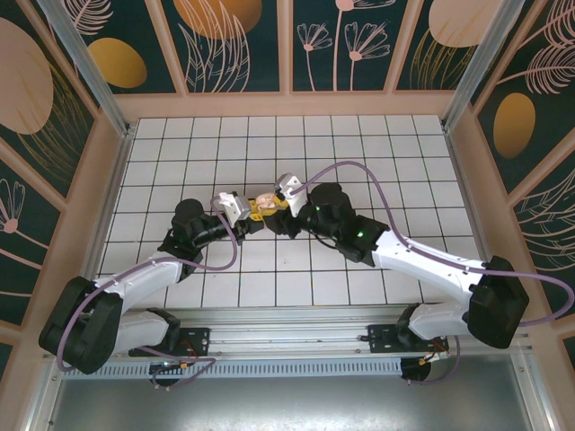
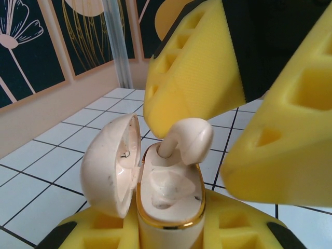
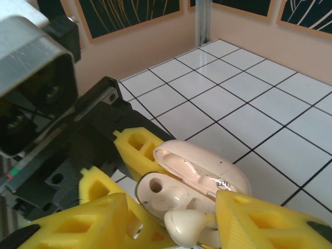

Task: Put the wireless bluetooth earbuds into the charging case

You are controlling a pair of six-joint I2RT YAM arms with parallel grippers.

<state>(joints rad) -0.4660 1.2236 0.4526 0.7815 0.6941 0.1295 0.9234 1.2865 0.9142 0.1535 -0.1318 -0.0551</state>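
Yellow fingers (image 2: 192, 67) of the right gripper (image 3: 176, 220) stand parted either side of one earbud (image 2: 193, 137); I'd call the job about half done.
At the middle of the tiled table (image 1: 404, 162) the left gripper (image 2: 168, 236) is clamped on the charging case (image 2: 168, 205), its lid (image 2: 109, 166) swung open. That earbud stands stem-down in the case, looking not quite seated. The socket (image 3: 155, 185) beside it lies bare, so a second bud and closing the lid are left.

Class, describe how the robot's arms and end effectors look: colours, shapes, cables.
The left arm and right arm have white links, black joints and looping purple cables. The left end effector and right end effector have yellow wedge fingers with square pockets.
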